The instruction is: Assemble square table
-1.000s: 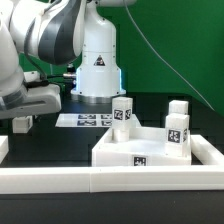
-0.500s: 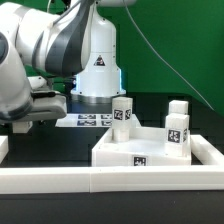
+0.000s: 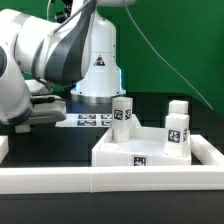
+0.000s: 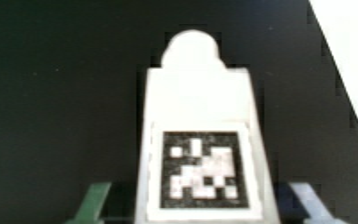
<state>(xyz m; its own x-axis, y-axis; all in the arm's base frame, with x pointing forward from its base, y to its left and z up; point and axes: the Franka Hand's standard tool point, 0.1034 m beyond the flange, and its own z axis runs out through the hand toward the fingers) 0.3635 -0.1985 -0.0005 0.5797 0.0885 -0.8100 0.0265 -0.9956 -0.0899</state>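
The white square table top (image 3: 112, 150) with a raised rim lies at the exterior view's right. Three white legs stand upright on it: one (image 3: 122, 113) near its left corner and two (image 3: 177, 131) (image 3: 180, 108) at the right. In the wrist view a fourth leg (image 4: 197, 110) with a black-and-white tag lies on the black surface between my fingers. My gripper (image 4: 202, 205) is open, its fingers (image 4: 98, 200) straddling the leg with a gap on each side. In the exterior view the gripper (image 3: 22, 122) is low at the far left, and that leg is mostly hidden there.
The marker board (image 3: 85, 120) lies in front of the robot base (image 3: 97, 70). A long white rail (image 3: 60, 182) edges the black surface at the front. A white edge (image 4: 345, 60) shows at one side of the wrist view.
The arm has swung a little toward the exterior view's right and sunk slightly. The table top and standing legs have not moved.
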